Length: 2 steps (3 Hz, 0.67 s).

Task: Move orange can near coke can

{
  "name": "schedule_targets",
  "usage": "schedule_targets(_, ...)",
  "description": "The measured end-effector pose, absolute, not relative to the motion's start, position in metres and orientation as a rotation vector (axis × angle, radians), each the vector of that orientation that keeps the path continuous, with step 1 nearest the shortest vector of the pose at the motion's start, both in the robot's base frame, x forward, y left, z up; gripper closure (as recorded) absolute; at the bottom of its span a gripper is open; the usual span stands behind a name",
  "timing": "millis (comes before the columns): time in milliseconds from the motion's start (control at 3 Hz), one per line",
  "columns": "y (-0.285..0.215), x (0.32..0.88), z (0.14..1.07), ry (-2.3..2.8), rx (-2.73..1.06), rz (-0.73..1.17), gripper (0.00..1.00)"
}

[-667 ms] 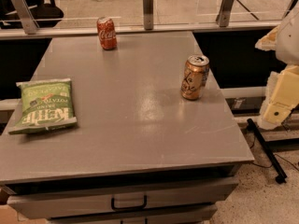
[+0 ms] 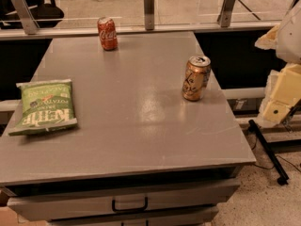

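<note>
The grey bench (image 2: pixel 141 131) stands in front of me, and three things are on its top. The orange can (image 2: pixel 196 78) stands upright near the right edge, about halfway between the front and the back. Its silver top faces up and nothing touches it. The coke can (image 2: pixel 107 33) stands upright at the far edge, a little left of the middle, just before the rail. The two cans are well apart, with only bare bench top between them.

On the left side lies a green bag (image 2: pixel 45 106), flat, with one side close to the left edge. Its print reads upside down from where I look. It is far from both cans.

The hand (image 2: pixel 281 98) of the robot is off the bench, at the right side of the view, beyond the right edge of the top and higher than the orange can's top. I see only pale yellow and white parts of it, partly cut by the border. I cannot tell how far it is open, and I do not see it holding anything. It touches no can.

Under the top there is a drawer (image 2: pixel 122 199) with a dark handle (image 2: pixel 129 205). Behind the bench stand three metal posts (image 2: pixel 148 7). A black bar (image 2: pixel 267 149) lies on the floor at the right.
</note>
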State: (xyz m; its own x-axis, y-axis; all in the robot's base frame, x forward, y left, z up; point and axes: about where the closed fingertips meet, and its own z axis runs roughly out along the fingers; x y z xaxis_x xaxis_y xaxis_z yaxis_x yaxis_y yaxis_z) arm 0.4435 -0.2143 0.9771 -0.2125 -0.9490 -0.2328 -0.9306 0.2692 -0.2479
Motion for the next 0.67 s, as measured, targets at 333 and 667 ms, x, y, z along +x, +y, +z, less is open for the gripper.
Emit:
schedule_targets(333,-0.212,0.452,0.971,2.179,-1.667,0.006,0.0)
schedule_targets(667,-0.207,0.464,0.96,2.12,-1.601,0.123,0.0)
